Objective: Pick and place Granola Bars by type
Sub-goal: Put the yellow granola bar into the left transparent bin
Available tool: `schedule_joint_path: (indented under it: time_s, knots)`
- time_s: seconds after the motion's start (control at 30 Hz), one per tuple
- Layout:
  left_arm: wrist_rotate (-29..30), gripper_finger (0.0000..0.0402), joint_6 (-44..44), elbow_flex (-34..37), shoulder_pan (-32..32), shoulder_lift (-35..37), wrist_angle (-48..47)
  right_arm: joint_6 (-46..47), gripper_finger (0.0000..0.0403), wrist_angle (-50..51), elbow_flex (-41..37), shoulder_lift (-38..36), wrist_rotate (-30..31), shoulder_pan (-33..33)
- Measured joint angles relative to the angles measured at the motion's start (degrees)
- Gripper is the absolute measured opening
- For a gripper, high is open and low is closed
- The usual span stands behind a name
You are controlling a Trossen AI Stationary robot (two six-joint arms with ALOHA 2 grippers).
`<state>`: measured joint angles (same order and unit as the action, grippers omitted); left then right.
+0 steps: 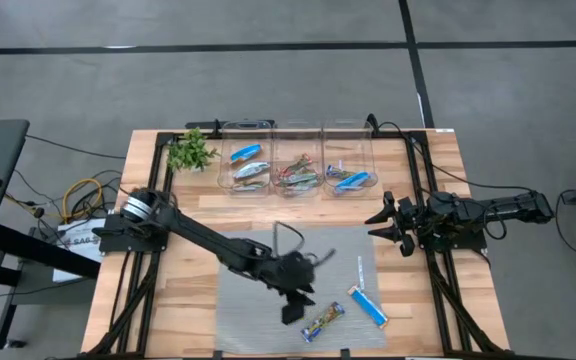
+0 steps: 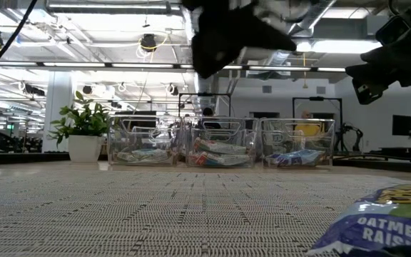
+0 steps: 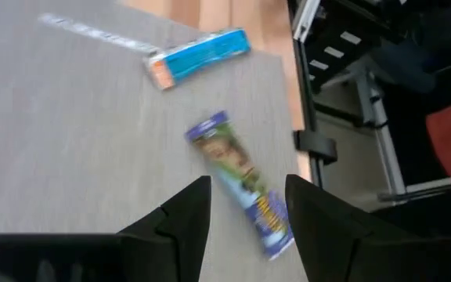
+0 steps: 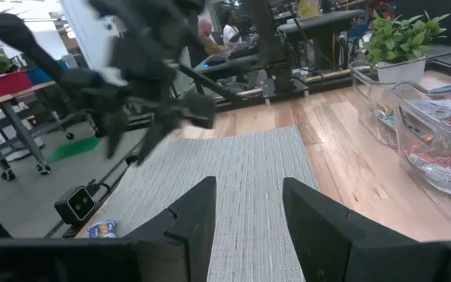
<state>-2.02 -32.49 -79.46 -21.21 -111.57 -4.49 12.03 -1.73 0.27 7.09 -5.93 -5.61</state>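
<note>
Two Granola Bars lie loose on the grey mat point(image 1: 258, 310) near its near right corner: a blue-silver-yellow one point(image 1: 323, 322) point(image 3: 241, 180) point(image 2: 387, 221) and a bright blue one point(image 1: 367, 305) point(image 3: 200, 56). More bars lie in three clear bins at the table's far side. My left gripper point(image 1: 298, 300) point(image 3: 247, 192) hangs open above the mat, slanting down, its fingers on either side of the blue-silver-yellow bar in the left wrist view and clear of it. My right gripper point(image 1: 388, 222) point(image 4: 249, 196) waits open and level at the table's right side.
The three bins point(image 1: 248, 165), point(image 1: 296, 170), point(image 1: 350, 170) stand in a row at the far edge, with a potted green sprig point(image 1: 190, 152) to their left. A thin silver strip point(image 1: 360, 268) lies on the mat beyond the blue bar. The table's near right edge is close to the loose bars.
</note>
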Motion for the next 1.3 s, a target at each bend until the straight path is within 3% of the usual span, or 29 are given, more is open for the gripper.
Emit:
schedule_joint_path:
  time_s: [0.1,0.27,0.73,1.0,1.3]
  knots:
    - [0.3,0.0157,0.0,10.9,0.6,6.3,6.7,0.0,0.0144,0.0,0.0,0.0,0.0,0.0]
    - [3.6,0.0157,0.8,26.2,1.2,18.8,9.5,0.0,0.0142,0.0,0.0,0.0,0.0,0.0]
    - [5.3,0.0157,7.0,59.8,8.1,49.8,18.5,0.0,0.0142,0.0,0.0,0.0,0.0,0.0]
    - [5.5,0.0157,13.4,71.1,11.0,64.5,22.4,0.0,0.0144,0.0,0.0,0.0,0.0,0.0]
    - [5.5,0.0157,20.0,77.1,13.2,78.2,22.4,0.0,0.0141,0.0,0.0,0.0,0.0,0.0]
